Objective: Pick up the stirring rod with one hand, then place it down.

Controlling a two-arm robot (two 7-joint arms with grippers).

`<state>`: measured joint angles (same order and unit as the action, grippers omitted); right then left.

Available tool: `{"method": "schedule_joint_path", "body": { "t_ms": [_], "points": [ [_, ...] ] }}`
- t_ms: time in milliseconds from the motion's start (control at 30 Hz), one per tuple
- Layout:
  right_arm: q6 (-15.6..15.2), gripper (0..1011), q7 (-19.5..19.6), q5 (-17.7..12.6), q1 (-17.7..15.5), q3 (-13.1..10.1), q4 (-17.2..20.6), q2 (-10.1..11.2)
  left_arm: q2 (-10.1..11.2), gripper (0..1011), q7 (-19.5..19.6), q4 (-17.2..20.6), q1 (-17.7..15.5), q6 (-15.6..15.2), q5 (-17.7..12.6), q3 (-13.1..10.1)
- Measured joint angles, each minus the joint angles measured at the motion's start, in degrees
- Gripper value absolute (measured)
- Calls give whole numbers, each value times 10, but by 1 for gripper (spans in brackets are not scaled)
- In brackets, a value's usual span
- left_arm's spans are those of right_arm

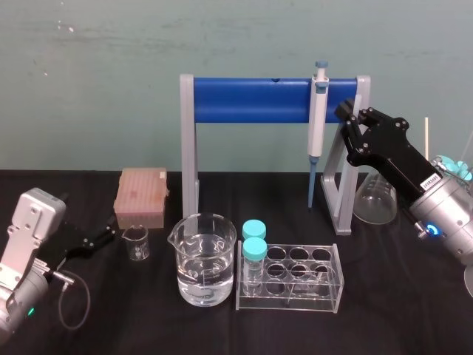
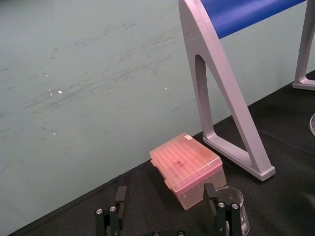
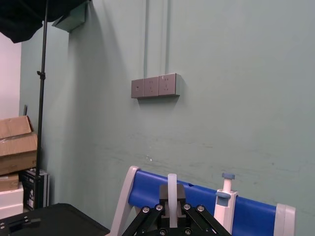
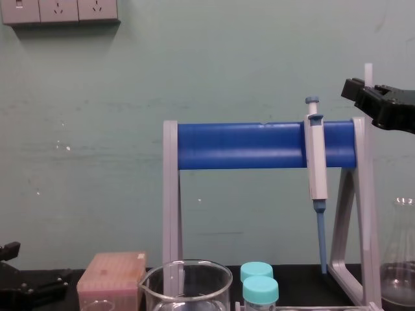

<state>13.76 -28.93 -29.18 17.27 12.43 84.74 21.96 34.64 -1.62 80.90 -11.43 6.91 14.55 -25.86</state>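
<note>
The right hand [image 1: 347, 112] is raised high over the back right part of the bench [image 1: 399, 303], just beside the right upright of the blue-barred stand [image 1: 259, 100]. It is clamped on the stirring rod [image 3: 172, 196]. In the right wrist view the whitish rod runs straight up between the closed fingers, and in the chest view its top end pokes out above the hand. So the rod is gripped in the hand, its long axis upright, well clear of the bench. The pickup looks done, and placing the rod is what remains. By my judgement that move turns on lowering the upright rod and tipping it toward flat over bare bench. The open stretch toward the front right corner, to the right of the tube rack [image 1: 292, 277], seems nearest. The flask [image 1: 373, 200] sits under the arm, and the pipette [image 1: 318, 111] hangs from the bar close beside the hand. The left hand [image 1: 103, 235] rests by the left edge of the bench near the pink tip box [image 1: 140, 196], fingers apart and holding nothing, too far off to help.
</note>
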Motion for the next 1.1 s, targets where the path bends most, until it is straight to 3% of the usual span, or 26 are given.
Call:
{"method": "schedule_joint_path", "body": {
  "t_ms": [233, 633, 933, 1100],
  "points": [
    [0, 67, -8, -9, -1, 1, -1, -1, 0, 1000, 0, 0, 0, 0, 0, 0],
    [-18, 67, -87, -74, -22, 38, 5, 15, 0, 1000, 0, 0, 0, 0, 0, 0],
    [-9, 67, -94, -77, -27, 57, -11, 24, 0, 1000, 0, 0, 0, 0, 0, 0],
    [11, 67, -94, -64, -21, 67, -30, 21, 0, 1000, 0, 0, 0, 0, 0, 0]
  ]
}}
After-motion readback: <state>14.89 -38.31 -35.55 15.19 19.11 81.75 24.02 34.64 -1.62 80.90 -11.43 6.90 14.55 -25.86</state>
